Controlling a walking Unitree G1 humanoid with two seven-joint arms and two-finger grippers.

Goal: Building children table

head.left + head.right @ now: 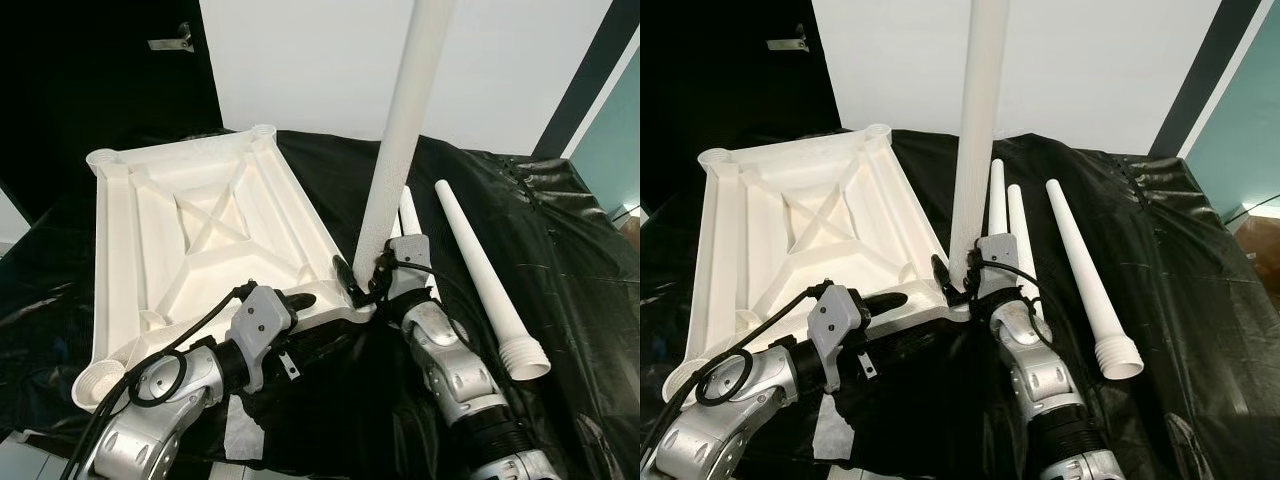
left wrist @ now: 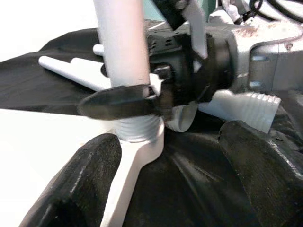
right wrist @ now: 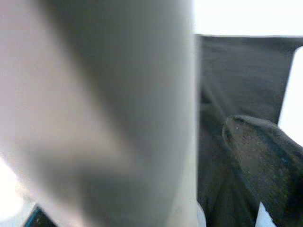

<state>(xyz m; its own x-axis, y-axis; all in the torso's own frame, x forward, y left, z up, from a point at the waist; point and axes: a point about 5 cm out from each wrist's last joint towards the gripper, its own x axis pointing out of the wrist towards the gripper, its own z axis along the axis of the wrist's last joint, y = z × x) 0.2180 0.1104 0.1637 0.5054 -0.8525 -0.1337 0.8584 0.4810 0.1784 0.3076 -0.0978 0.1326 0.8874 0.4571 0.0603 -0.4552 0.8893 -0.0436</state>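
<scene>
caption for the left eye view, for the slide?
Right gripper holds a white leg upright in a corner socket of the upturned tabletop; left gripper alongside.

My fingers are black and matt, with a fine grainy, rubbery-looking skin. The leg they touch is smooth white plastic with a dull sheen, ridged with threads at its foot. The upturned tabletop is the same white moulded plastic, matt, with ribbed bracing. The spare legs beside it look alike, one with a grooved end. Under it all lies a black plastic sheet, glossy and crinkled. My arms are silvery metal, satin-finished, with black cables.
</scene>
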